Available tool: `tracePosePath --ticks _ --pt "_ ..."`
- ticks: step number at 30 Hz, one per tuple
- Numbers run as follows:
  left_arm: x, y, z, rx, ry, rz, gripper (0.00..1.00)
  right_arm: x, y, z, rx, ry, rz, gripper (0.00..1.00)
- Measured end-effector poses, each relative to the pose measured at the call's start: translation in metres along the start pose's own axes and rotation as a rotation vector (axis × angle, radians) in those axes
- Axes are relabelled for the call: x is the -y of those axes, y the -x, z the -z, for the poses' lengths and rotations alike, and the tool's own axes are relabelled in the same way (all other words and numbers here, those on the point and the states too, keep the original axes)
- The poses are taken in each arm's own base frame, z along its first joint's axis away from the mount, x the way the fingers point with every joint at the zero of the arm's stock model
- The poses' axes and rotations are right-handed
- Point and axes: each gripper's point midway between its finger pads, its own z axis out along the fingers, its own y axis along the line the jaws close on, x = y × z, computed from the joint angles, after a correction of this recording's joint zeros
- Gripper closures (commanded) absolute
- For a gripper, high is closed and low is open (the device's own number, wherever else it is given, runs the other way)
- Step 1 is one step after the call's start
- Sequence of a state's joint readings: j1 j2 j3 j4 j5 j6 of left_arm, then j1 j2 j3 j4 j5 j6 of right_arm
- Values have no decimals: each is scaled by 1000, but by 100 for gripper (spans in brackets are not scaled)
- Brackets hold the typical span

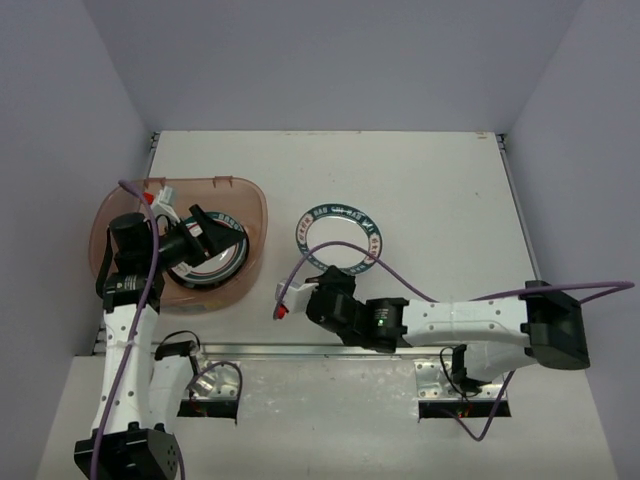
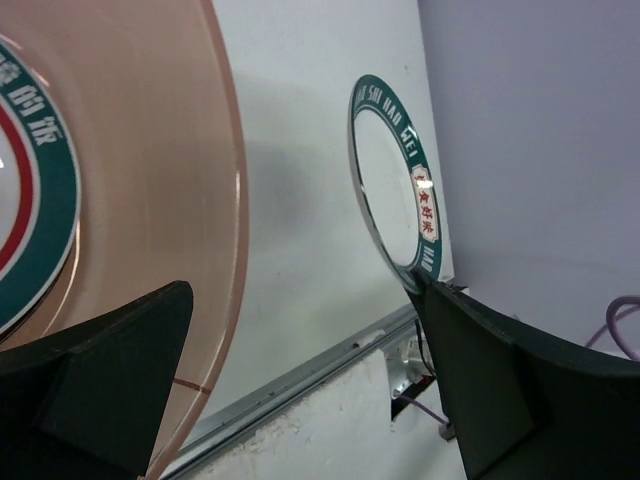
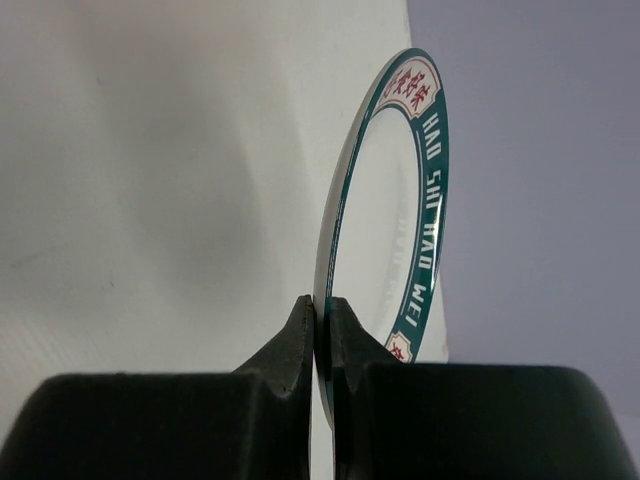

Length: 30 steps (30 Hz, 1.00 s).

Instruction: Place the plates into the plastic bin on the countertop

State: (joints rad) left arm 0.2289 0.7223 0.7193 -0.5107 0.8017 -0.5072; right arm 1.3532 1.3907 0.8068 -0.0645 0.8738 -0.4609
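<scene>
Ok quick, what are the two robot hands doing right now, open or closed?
Left gripper: open, holding nothing, over the translucent pinkish plastic bin.
Right gripper: shut on the rim of the round white ceramic plate with a teal lettered border.

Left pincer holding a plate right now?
No, the left pincer stands wide open with nothing clamped in it.

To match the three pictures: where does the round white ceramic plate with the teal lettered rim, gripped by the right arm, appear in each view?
Top external: the round white ceramic plate with the teal lettered rim is at the centre.
Left wrist: upper right of centre.
Right wrist: right of centre, edge pinched by the right gripper.
Shared landmark: the flat white countertop.
</scene>
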Motion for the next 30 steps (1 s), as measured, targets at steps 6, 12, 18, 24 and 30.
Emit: tracePosePath --ticks 6,12,18,24,30 --pt "24 -1 6 3 -90 6 0 -4 81 54 325 6 95 100" --pt "31 -4 7 -13 -117 23 21 -2 101 54 373 -11 170 100" --pt "34 -8 5 -41 -133 24 46 5 123 53 408 -43 205 100" --pt "37 -12 3 -69 -145 38 100 11 151 55 456 -33 226 100" --pt "27 -4 1 -22 -67 35 100 4 162 51 480 -34 224 1"
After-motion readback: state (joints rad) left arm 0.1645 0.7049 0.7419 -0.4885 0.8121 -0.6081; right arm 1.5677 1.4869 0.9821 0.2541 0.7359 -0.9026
